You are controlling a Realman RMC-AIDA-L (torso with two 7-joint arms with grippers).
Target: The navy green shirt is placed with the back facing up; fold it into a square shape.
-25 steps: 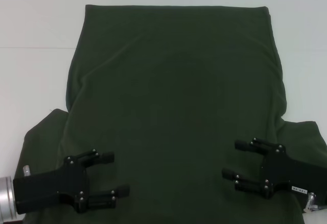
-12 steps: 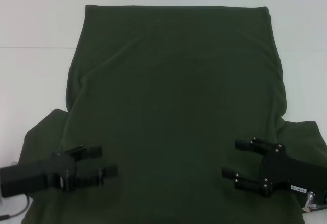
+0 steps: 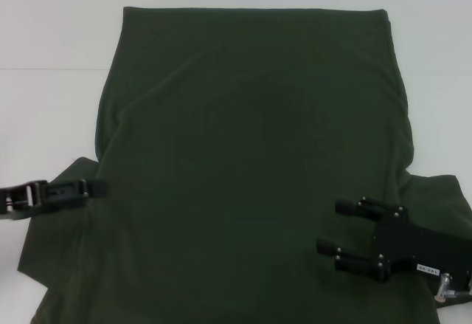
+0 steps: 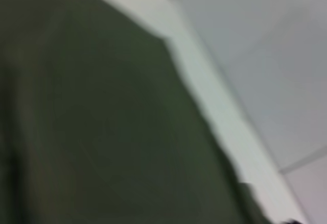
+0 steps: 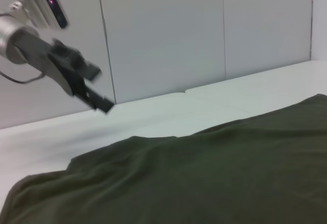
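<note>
**Sleeve first, then the sides**

Across the white table [image 3: 44, 36] the navy green shirt [image 3: 251, 154] lies flat, plain side up, unfolded. At eight o'clock the left gripper [image 3: 94, 189] hovers edge-on over the left sleeve [image 3: 63, 221]; whether its jaws are spread I cannot tell. At five o'clock the right gripper [image 3: 346, 228] rests with jaws spread. Each should pinch a sleeve edge cleanly, one layer only, and fold inward evenly.

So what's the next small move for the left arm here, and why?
Probably lower the left end effector onto the sleeve and pinch its edge: it hovers above that sleeve, holding nothing, and the shirt lies unfolded. The right end effector sits open over the other side.
</note>
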